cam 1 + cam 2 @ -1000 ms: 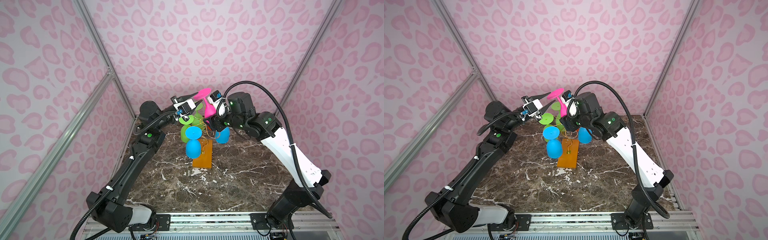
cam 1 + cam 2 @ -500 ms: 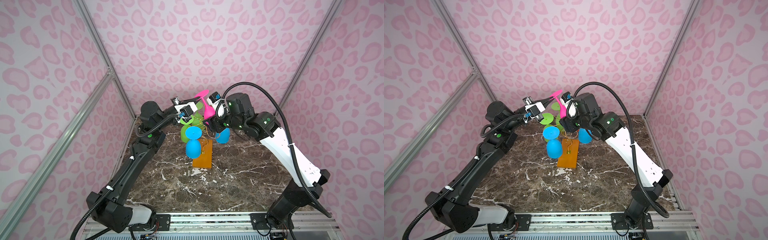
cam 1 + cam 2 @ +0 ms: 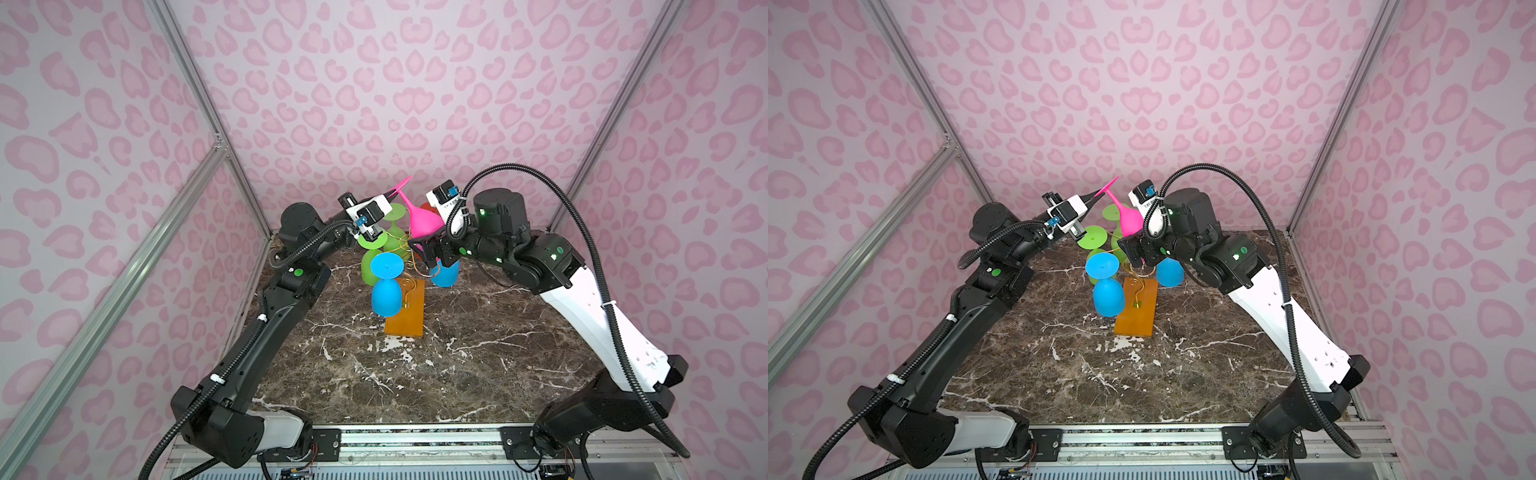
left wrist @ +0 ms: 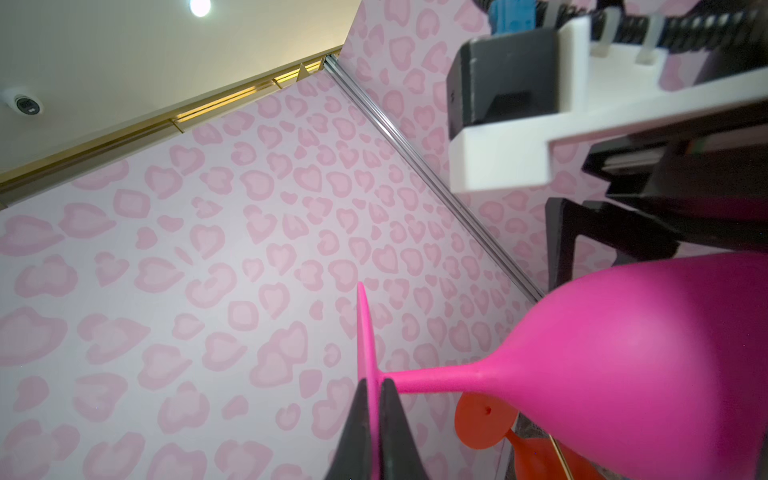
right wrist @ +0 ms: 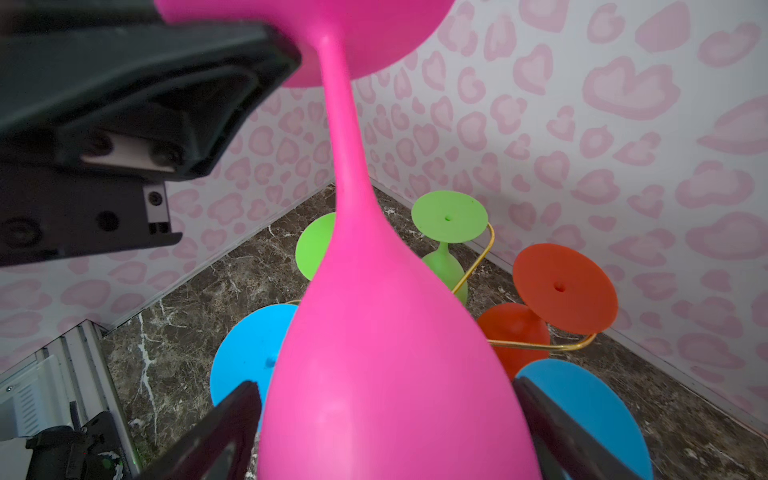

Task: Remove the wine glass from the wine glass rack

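Left pincer [image 4: 375, 386] nips wine glass [image 4: 644, 353] foot (right pincer [image 5: 384, 382] spread)

The left gripper [image 4: 376, 388] has pinched shut on the foot of the pink wine glass [image 5: 374, 353] (at its rim). The right gripper [image 5: 384, 392] has spread wider.

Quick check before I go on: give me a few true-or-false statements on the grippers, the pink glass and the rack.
1. The left gripper pinches the pink glass by its foot. True.
2. The right gripper is clamped on the stem. False: its jaws stand open on either side of the bowl.
3. Two blue glasses hang bowl-down on the rack. True.
4. The orange glass has fallen off the rack. False: it hangs from a wire arm.
5. The pink glass stands upright, foot down. False: it is tilted, foot uppermost.
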`<state>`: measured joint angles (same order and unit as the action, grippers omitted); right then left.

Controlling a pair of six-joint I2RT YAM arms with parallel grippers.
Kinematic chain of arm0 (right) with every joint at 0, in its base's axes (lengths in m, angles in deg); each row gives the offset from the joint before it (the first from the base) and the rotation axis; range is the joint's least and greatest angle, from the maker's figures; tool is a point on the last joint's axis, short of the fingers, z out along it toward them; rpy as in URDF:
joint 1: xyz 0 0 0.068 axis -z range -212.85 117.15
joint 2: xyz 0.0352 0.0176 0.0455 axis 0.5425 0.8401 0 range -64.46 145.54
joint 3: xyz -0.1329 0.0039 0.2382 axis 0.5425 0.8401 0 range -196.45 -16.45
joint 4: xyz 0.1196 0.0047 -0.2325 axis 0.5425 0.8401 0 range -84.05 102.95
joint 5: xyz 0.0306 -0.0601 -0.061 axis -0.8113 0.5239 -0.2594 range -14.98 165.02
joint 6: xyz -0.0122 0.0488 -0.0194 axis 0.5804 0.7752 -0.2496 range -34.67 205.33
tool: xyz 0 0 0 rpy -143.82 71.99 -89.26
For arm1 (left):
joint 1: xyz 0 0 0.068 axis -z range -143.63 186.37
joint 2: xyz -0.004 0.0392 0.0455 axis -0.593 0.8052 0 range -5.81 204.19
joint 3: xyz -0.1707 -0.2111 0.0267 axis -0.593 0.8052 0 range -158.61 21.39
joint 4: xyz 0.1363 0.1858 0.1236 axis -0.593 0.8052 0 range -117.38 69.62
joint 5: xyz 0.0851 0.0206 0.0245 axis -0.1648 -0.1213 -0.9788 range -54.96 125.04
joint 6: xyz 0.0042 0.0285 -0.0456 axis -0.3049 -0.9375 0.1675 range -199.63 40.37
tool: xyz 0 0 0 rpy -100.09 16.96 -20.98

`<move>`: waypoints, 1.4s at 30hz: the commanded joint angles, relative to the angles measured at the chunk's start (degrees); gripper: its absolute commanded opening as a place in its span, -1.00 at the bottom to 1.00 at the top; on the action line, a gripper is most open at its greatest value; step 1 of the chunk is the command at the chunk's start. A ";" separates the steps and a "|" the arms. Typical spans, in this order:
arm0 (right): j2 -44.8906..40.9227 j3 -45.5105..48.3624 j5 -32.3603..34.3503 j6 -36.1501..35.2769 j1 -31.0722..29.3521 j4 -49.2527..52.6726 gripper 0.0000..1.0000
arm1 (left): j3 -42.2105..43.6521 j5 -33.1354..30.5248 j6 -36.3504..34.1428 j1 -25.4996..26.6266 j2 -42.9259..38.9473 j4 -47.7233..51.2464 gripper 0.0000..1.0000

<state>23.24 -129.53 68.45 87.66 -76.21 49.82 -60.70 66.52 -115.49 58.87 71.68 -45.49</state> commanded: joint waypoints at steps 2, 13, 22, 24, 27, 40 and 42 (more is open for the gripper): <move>-3.90 4.11 -2.81 1.57 0.87 -6.50 0.95 | -0.52 -3.74 4.74 -1.32 0.25 -2.94 -0.94; -24.08 22.92 -11.08 3.04 5.50 -21.37 0.89 | 0.41 -4.45 22.31 -6.16 0.79 -4.92 -0.94; -28.64 33.80 -15.49 13.20 14.51 -33.24 0.59 | 0.43 -1.78 30.95 -6.59 1.08 -5.78 -0.94; -27.11 33.57 -15.41 14.14 14.68 -34.99 0.52 | 0.77 -1.87 31.95 -6.52 1.00 -6.11 -0.94; -24.11 32.38 -16.02 14.87 14.63 -36.94 0.48 | 1.13 -1.87 33.04 -6.55 0.97 -6.58 -0.94; -15.10 28.51 -18.13 17.98 14.68 -43.85 0.26 | 1.05 0.23 36.37 -6.59 0.55 -7.63 -0.94; -14.05 28.44 -18.22 18.35 14.66 -44.43 0.22 | 1.05 0.41 36.81 -6.55 0.52 -7.73 -0.94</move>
<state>8.18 -100.77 51.14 104.86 -61.56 8.60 -59.54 65.95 -80.23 52.34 72.60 -49.77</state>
